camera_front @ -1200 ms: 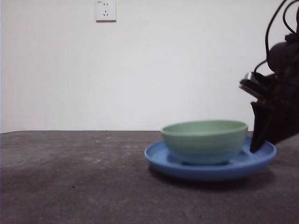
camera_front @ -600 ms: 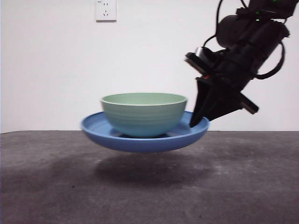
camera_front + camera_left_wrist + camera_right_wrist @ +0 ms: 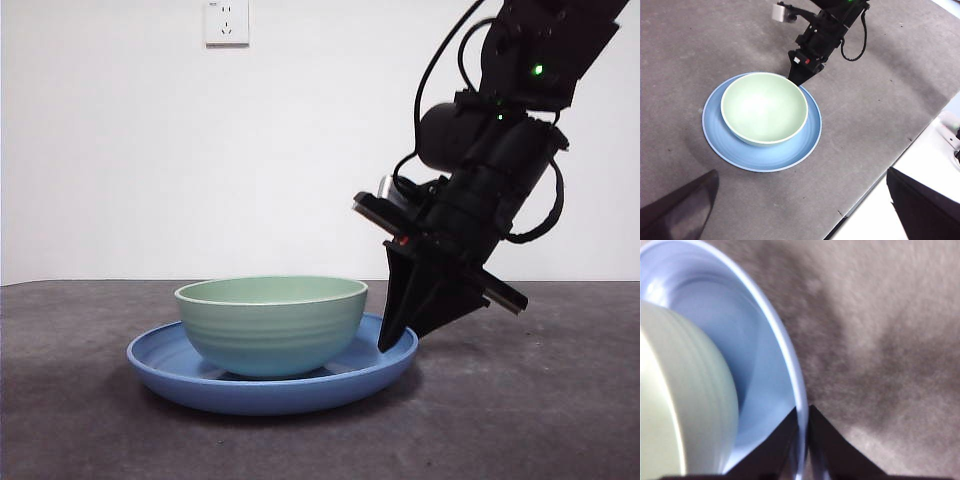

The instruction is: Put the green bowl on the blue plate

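The green bowl [image 3: 270, 325] stands upright in the middle of the blue plate [image 3: 270, 392], which rests flat on the dark table. My right gripper [image 3: 400, 335] comes down at a slant from the upper right and is shut on the plate's right rim. In the right wrist view the two jaws pinch the blue plate [image 3: 760, 355] at its rim, with the green bowl [image 3: 685, 405] beside them. From high above, the left wrist view shows the green bowl [image 3: 764, 107], the blue plate [image 3: 765, 157] and the right gripper [image 3: 796, 80]. My left gripper [image 3: 801, 175] is open, far from both.
The dark grey table [image 3: 520, 420] stretches out around the plate. Its edge [image 3: 875, 185] shows in the left wrist view, with a white surface beyond it. A wall socket [image 3: 227, 22] sits high on the white back wall.
The plate with the bowl on it was lifted from the right side, carried left in the right gripper, and now sits lower, down on the table.
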Action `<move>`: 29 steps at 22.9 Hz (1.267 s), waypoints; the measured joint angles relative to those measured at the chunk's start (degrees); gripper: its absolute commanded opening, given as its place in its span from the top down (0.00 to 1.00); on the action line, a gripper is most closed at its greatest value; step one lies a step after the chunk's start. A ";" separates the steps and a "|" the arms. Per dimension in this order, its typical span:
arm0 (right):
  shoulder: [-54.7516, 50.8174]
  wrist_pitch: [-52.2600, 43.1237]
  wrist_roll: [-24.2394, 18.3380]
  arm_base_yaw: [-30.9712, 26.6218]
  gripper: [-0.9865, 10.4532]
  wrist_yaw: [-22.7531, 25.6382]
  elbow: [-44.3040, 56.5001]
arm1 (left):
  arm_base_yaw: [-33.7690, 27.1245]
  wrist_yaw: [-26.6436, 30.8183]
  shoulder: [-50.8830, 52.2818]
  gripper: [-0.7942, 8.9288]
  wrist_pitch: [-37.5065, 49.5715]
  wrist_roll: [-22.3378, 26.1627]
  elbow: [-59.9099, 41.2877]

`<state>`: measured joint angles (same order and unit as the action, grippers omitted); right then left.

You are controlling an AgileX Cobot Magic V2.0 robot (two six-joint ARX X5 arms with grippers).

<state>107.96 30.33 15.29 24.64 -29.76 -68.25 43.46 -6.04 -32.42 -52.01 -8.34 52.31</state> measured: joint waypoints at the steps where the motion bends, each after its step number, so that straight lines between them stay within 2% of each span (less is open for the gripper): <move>1: 0.04 -0.20 0.00 0.02 0.90 -0.04 0.00 | 0.00 0.00 0.00 0.34 -0.02 0.00 0.00; 5: 0.04 -1.05 0.00 0.02 0.79 -0.17 -0.07 | 0.00 0.00 0.00 0.34 -0.02 -0.04 0.00; 9: -0.76 -0.85 0.00 -0.79 0.74 -0.07 -0.52 | 0.00 0.00 0.00 0.34 -0.02 -0.11 0.00; 11: -3.04 -0.13 -0.02 -1.53 0.68 0.22 -0.55 | 0.00 0.00 0.00 0.34 -0.02 -0.13 0.00; 14: -8.92 4.59 -1.18 -2.89 0.57 1.07 -0.90 | 0.00 0.00 0.00 0.34 -0.02 -0.13 0.00; 18: -16.94 13.86 -5.35 -3.52 0.46 3.58 -0.94 | 0.00 0.00 0.00 0.34 -0.02 -0.13 0.00; 22: -27.63 19.69 -7.63 -3.37 0.43 7.50 -0.90 | 0.00 0.00 0.00 0.34 -0.02 -0.13 0.00; 29: -43.34 20.15 -8.07 -3.32 0.43 7.52 5.75 | 0.00 0.00 0.00 0.34 -0.02 -0.13 0.00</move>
<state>64.62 50.48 7.22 21.32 -22.24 -62.50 43.46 -6.04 -32.42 -52.03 -8.47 52.31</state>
